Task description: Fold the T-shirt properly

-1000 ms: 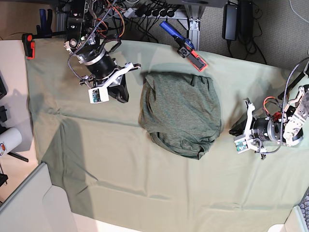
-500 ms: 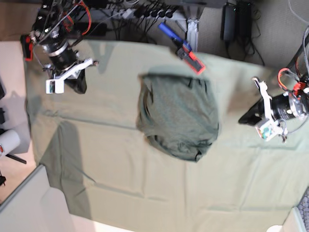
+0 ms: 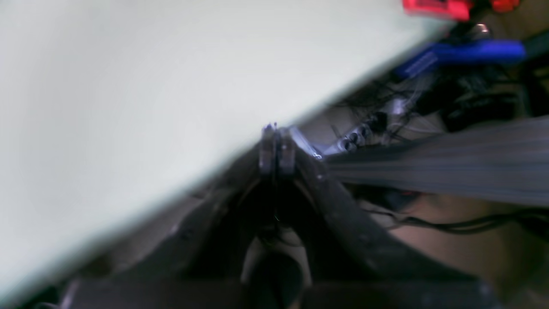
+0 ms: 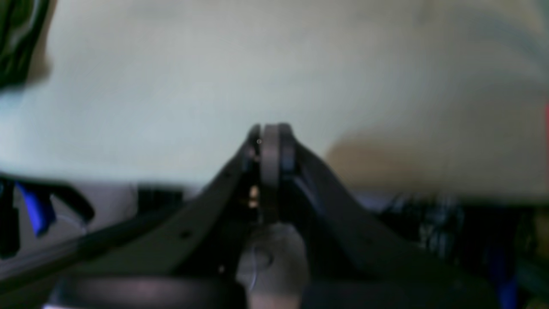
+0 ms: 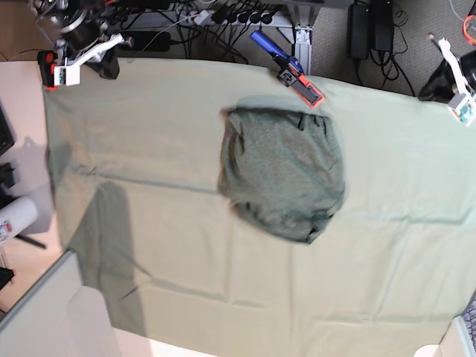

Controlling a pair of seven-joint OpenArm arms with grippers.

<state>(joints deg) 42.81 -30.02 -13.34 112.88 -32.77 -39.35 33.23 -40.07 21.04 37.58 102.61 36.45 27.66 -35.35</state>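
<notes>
The dark olive T-shirt (image 5: pixel 282 171) lies folded into a rounded, wrinkled bundle in the middle of the pale green table cloth (image 5: pixel 171 223). No gripper touches it. My right gripper (image 5: pixel 110 65) is up at the far left corner of the table, shut and empty; in the right wrist view its fingertips (image 4: pixel 270 146) are pressed together above the cloth. My left gripper (image 5: pixel 433 84) is at the far right edge, also shut and empty. In the blurred left wrist view its closed fingertips (image 3: pixel 274 146) stand over the cloth's edge.
A blue-and-red clamp (image 5: pixel 294 71) grips the far table edge just behind the shirt and shows in the left wrist view as well (image 3: pixel 463 51). A red clamp (image 5: pixel 48 71) holds the far left corner. Cables and power strips (image 5: pixel 230 18) lie behind the table. A white cylinder (image 5: pixel 13 218) stands at the left.
Both arms have drawn back from beside the T-shirt to the far corners of the table, grippers staying shut. The T-shirt has kept its place and shape.
</notes>
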